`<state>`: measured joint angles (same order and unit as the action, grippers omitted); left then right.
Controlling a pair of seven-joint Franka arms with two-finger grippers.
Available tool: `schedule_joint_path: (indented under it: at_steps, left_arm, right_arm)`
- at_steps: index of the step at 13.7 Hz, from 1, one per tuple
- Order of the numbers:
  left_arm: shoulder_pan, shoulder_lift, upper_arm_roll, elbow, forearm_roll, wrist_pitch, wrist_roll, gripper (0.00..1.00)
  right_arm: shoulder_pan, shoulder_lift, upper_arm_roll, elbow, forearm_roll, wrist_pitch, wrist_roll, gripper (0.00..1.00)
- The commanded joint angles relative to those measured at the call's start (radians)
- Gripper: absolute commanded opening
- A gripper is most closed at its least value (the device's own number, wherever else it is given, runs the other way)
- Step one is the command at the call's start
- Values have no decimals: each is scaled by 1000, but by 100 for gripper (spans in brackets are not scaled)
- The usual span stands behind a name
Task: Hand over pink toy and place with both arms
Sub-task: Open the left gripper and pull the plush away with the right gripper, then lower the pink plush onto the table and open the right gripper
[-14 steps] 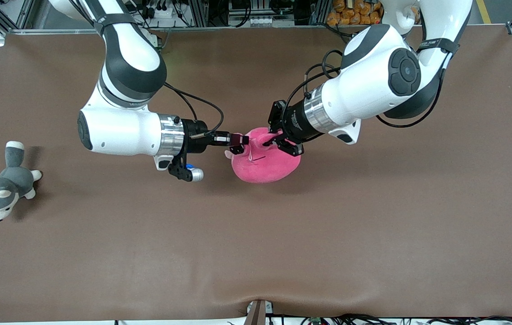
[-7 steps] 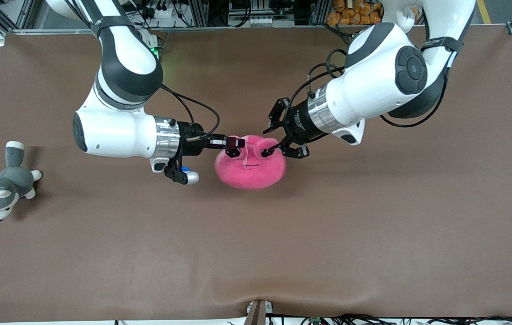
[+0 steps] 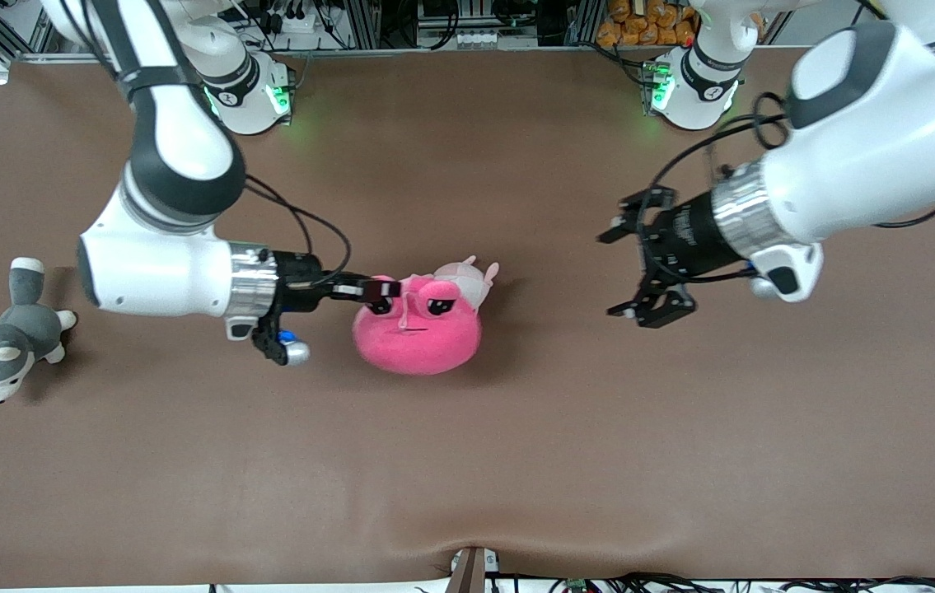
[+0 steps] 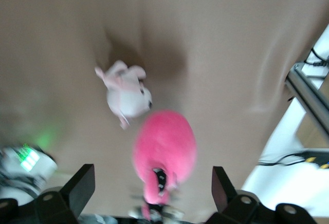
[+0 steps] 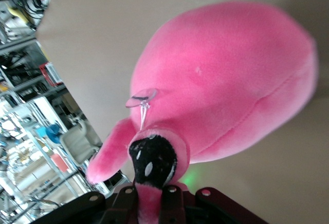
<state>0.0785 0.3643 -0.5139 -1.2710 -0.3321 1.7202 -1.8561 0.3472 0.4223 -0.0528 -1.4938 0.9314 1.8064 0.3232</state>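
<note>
The pink toy is a round hot-pink plush with droopy dark eyes. It hangs from my right gripper, which is shut on a flap beside one eye, over the middle of the table. In the right wrist view the toy fills the frame and the right gripper pinches pink fabric below a dark eye. My left gripper is open and empty, in the air toward the left arm's end, well apart from the toy. The left wrist view shows its open fingers with the toy farther off.
A small pale pink-and-white puppy plush lies on the table right by the pink toy; it also shows in the left wrist view. A grey-and-white husky plush lies at the right arm's end. The brown table has wide bare room nearer the camera.
My left gripper let go of the pink toy, opened and drew back toward the left arm's end. My right gripper carried the toy toward the right arm's end, uncovering the puppy plush.
</note>
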Motion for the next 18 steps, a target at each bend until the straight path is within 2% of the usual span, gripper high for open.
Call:
schedule_joint_path:
  at_steps: [1,3,6,9,11,14,18]
  left_arm:
    - [43,-15,-2,-1,60,-91,251,100]
    - [43,-18,-8,-1,151,-131,361,100]
    - [43,-27,-3,-1,223,-169,501,100]
    - [44,-22,-2,-7,261,-183,601,100]
    - [43,-16,0,-24,306,-186,646,100]
    - [37,-11,-3,-30,373,-211,693,100]
    - [40,-1,-6,-42,375,-214,770,100]
  right_arm:
    - [-108,-8,16,-14,-75,-111,-99,0]
    - [-195,-8,16,-48,-105,-185,-200,0]
    - [-351,6,16,-95,-111,-347,-357,0]
    - [-474,56,16,-95,-180,-452,-372,0]
    - [-534,81,16,-97,-238,-484,-374,0]
    - [-612,130,16,-100,-247,-525,-378,0]
    - [-663,185,16,-100,-273,-521,-475,0]
